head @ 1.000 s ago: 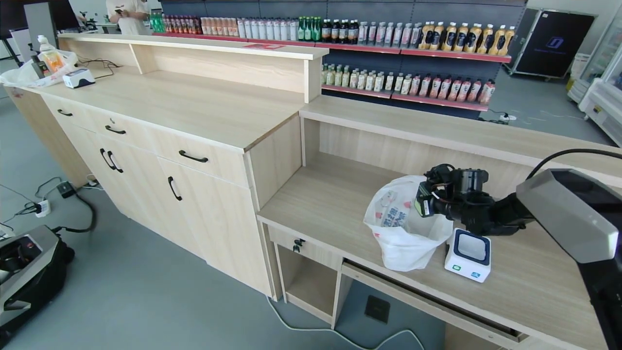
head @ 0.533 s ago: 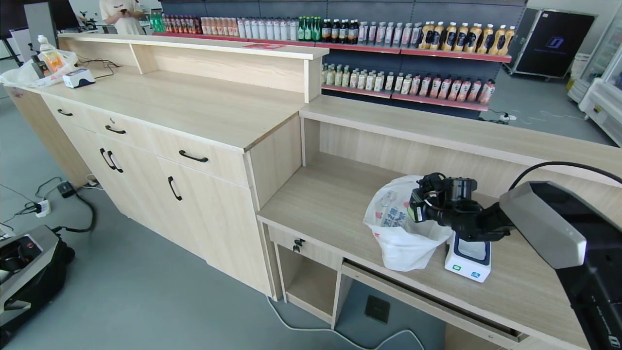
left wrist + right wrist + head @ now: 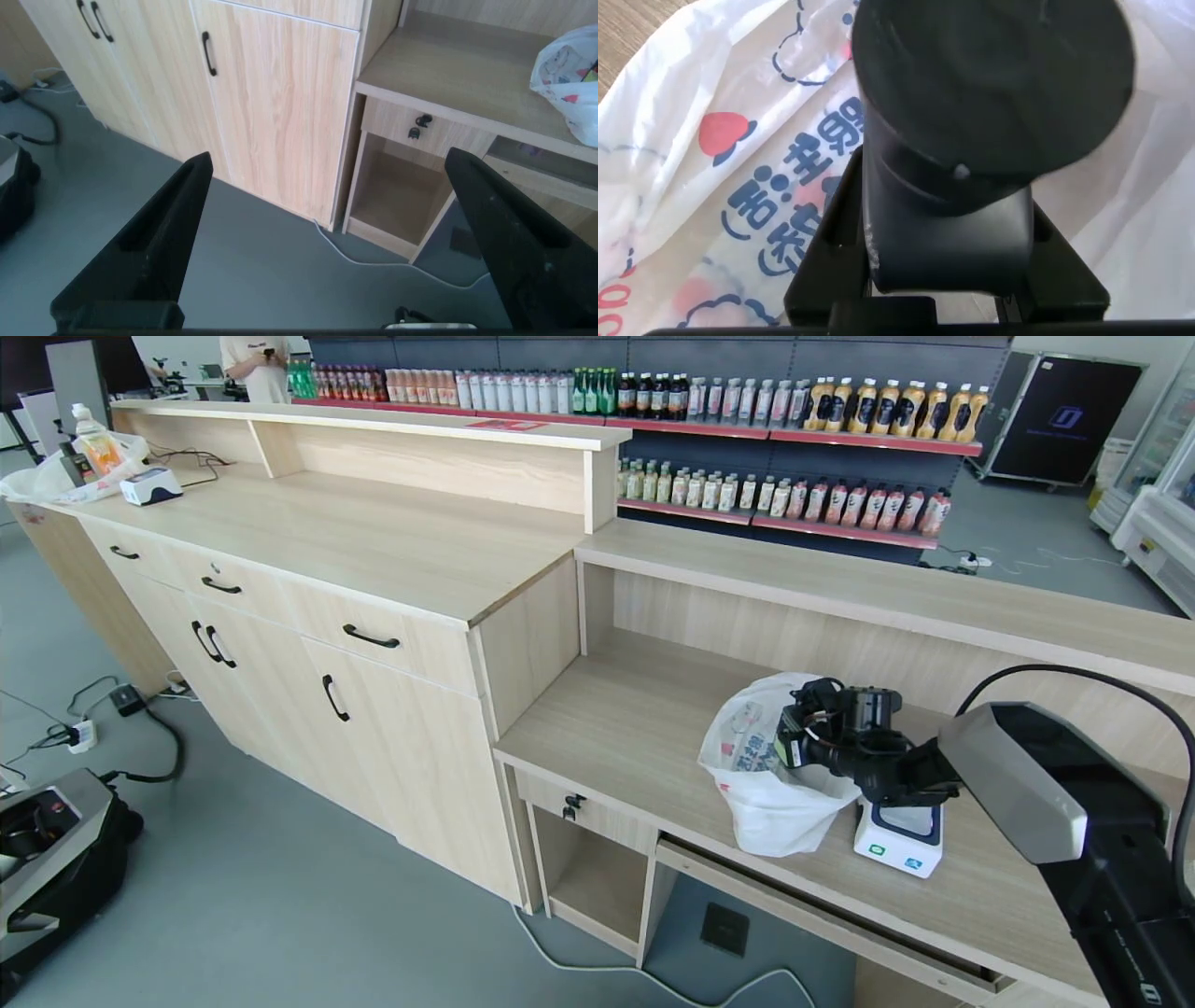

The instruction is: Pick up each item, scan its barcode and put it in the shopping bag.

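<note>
The counter (image 3: 635,728) is pale wood-grain board, matt and smooth. The shopping bag (image 3: 761,803) is thin white plastic, crinkled and faintly glossy, with printed marks. The scanner (image 3: 898,847) to its right is smooth white plastic with a dark glossy window. The dark cylinder (image 3: 980,121) looks matt black and smooth.

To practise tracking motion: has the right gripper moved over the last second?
Yes. The right gripper, shut on a dark cylinder, has shifted leftward from the fixed white scanner, farther over the shopping bag.
</note>
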Robot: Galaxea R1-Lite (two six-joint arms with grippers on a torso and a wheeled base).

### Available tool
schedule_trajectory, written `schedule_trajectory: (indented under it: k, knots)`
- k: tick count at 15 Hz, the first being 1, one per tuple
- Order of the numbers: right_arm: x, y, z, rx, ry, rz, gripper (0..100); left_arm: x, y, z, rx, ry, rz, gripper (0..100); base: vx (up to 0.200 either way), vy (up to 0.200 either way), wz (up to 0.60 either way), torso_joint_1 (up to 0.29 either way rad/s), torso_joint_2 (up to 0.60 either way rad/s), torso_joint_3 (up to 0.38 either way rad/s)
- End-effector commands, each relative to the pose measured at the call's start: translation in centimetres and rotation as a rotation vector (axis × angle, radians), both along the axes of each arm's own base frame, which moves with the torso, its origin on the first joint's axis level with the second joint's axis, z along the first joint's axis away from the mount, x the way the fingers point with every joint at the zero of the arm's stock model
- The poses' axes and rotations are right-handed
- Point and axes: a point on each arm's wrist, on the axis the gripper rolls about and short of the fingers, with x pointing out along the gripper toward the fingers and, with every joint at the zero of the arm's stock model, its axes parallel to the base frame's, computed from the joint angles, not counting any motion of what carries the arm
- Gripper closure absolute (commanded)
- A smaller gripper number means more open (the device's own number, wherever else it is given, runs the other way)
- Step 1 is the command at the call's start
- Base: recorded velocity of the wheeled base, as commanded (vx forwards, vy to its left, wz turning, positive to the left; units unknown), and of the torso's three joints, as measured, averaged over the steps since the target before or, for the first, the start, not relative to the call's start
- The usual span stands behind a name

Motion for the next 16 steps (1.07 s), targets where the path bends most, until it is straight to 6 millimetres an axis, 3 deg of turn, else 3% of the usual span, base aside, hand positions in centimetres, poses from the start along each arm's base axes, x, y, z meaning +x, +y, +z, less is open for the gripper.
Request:
schedule_trajectory:
  k: [1, 4, 5, 8, 10, 11, 12, 13, 14, 15, 16]
  knots:
    - [0.0, 0.1, -1.1, -0.001, 0.015, 0.003, 100, 0.0, 0.0, 0.0, 0.000, 0.000, 0.000, 0, 0.000, 0.000, 0.00, 0.000, 0.00, 0.000]
    - [0.0, -0.1, -1.4, -0.001, 0.021, 0.000, 100, 0.0, 0.0, 0.0, 0.000, 0.000, 0.000, 0, 0.000, 0.000, 0.00, 0.000, 0.00, 0.000]
    - [-0.1, -0.2, -1.4, 0.000, 0.026, -0.004, 0, 0.0, 0.0, 0.0, 0.000, 0.000, 0.000, 0, 0.000, 0.000, 0.00, 0.000, 0.00, 0.000]
    - [0.0, -0.3, 0.2, 0.014, -0.004, -0.010, 0, 0.0, 0.0, 0.0, 0.000, 0.000, 0.000, 0, 0.000, 0.000, 0.00, 0.000, 0.00, 0.000]
    - [-1.0, -0.5, 4.2, 0.012, -0.041, -0.012, 0, 0.0, 0.0, 0.0, 0.000, 0.000, 0.000, 0, 0.000, 0.000, 0.00, 0.000, 0.00, 0.000]
    - [-2.3, -0.8, 7.7, 0.012, -0.077, -0.016, 0, 0.0, 0.0, 0.0, 0.000, 0.000, 0.000, 0, 0.000, 0.000, 0.00, 0.000, 0.00, 0.000]
    - [-3.1, -1.1, 9.2, 0.011, -0.089, -0.023, 0, 0.0, 0.0, 0.0, 0.000, 0.000, 0.000, 0, 0.000, 0.000, 0.00, 0.000, 0.00, 0.000]
    - [-6.4, -2.5, 13.4, 0.005, -0.111, -0.052, 0, 0.0, 0.0, 0.0, 0.000, 0.000, 0.000, 0, 0.000, 0.000, 0.00, 0.000, 0.00, 0.000]
    - [-11.2, -4.5, 17.4, -0.006, -0.123, -0.097, 0, 0.0, 0.0, 0.0, 0.000, 0.000, 0.000, 0, 0.000, 0.000, 0.00, 0.000, 0.00, 0.000]
    - [-15.5, -6.1, 19.4, -0.028, -0.123, -0.137, 0, 0.0, 0.0, 0.0, 0.000, 0.000, 0.000, 0, 0.000, 0.000, 0.00, 0.000, 0.00, 0.000]
    - [-18.0, -6.7, 20.1, -0.058, -0.116, -0.151, 0, 0.0, 0.0, 0.0, 0.000, 0.000, 0.000, 0, 0.000, 0.000, 0.00, 0.000, 0.00, 0.000]
